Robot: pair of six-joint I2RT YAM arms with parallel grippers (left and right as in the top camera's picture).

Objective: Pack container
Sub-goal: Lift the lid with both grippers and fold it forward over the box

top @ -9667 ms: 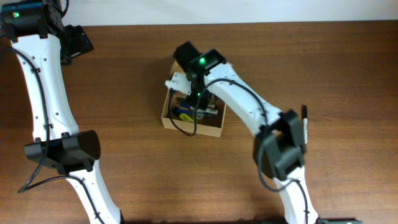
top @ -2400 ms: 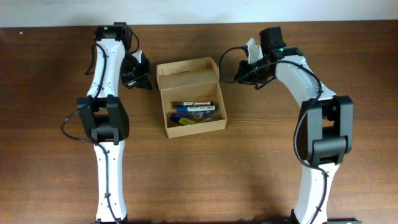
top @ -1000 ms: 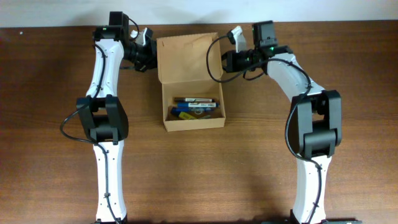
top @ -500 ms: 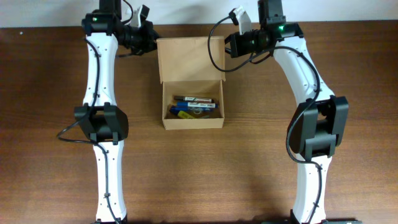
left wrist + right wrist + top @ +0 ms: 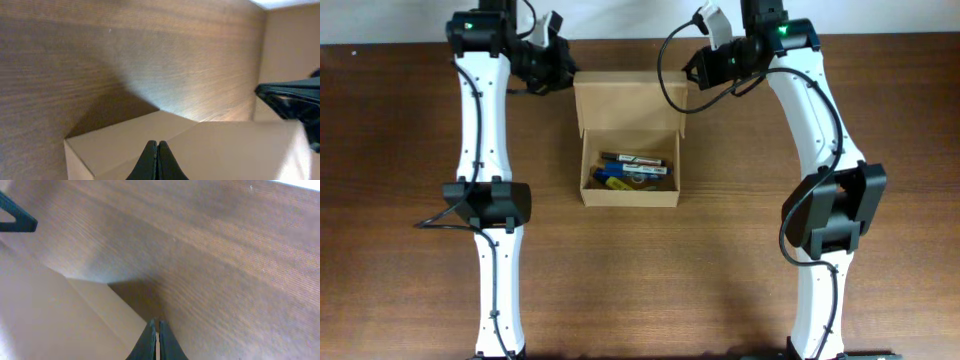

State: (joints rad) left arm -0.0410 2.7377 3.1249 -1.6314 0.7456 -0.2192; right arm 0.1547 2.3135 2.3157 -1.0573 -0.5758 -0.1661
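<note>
Light, crushable box (image 5: 628, 190) with open lid (image 5: 625, 100).
Pressed-together left gripper (image 5: 558, 64), right gripper (image 5: 696, 68) beside lid's far corners; better pushed than pinched there.

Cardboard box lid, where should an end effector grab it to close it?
Grip the lid by its free far edge, near a corner, coming from the far side. It lies folded back from the hinge, so that thin edge is exposed.
</note>
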